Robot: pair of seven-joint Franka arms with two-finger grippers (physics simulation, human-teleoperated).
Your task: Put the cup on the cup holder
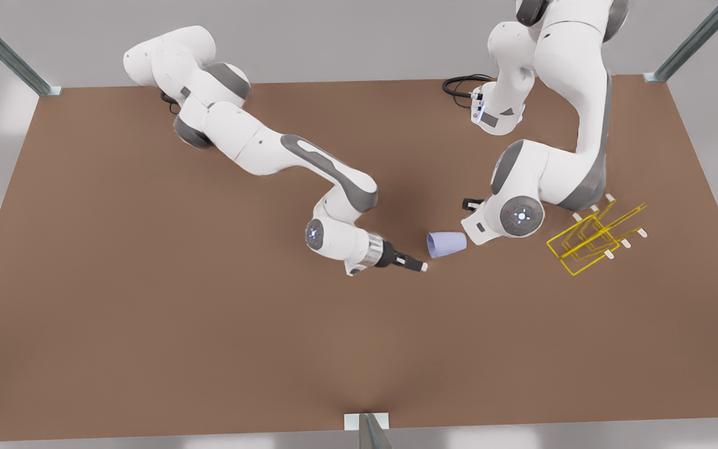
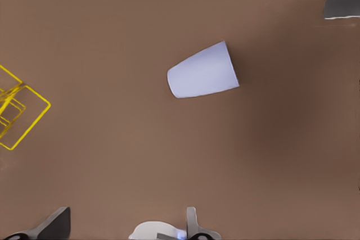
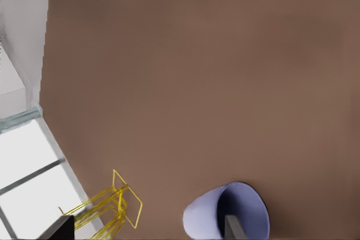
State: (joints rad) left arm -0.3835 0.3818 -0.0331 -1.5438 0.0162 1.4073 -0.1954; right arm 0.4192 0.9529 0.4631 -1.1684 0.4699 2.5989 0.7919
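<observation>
The lavender-blue cup (image 1: pixel 447 244) lies on its side on the brown table, its rim towards the front view's left. My right gripper (image 1: pixel 420 266) is low over the table just by that rim, open. In the right wrist view one finger (image 3: pixel 233 229) stands in front of the cup's (image 3: pixel 208 217) open mouth, with the gripper (image 3: pixel 147 220) spread wide. My left gripper (image 2: pixel 128 212) hangs open above the cup (image 2: pixel 202 74); in the front view its hand (image 1: pixel 476 232) is at the cup's narrow end. The yellow wire cup holder (image 1: pixel 589 240) (image 2: pixel 17 111) (image 3: pixel 109 209) stands apart, towards the front view's right.
The brown table (image 1: pixel 209 324) is bordered by metal frame posts at its corners (image 1: pixel 658 76) and at the front edge (image 1: pixel 368 430). A black cable (image 1: pixel 459 84) lies by the left arm's base. The right arm's hand (image 2: pixel 337 7) shows at the left wrist view's edge.
</observation>
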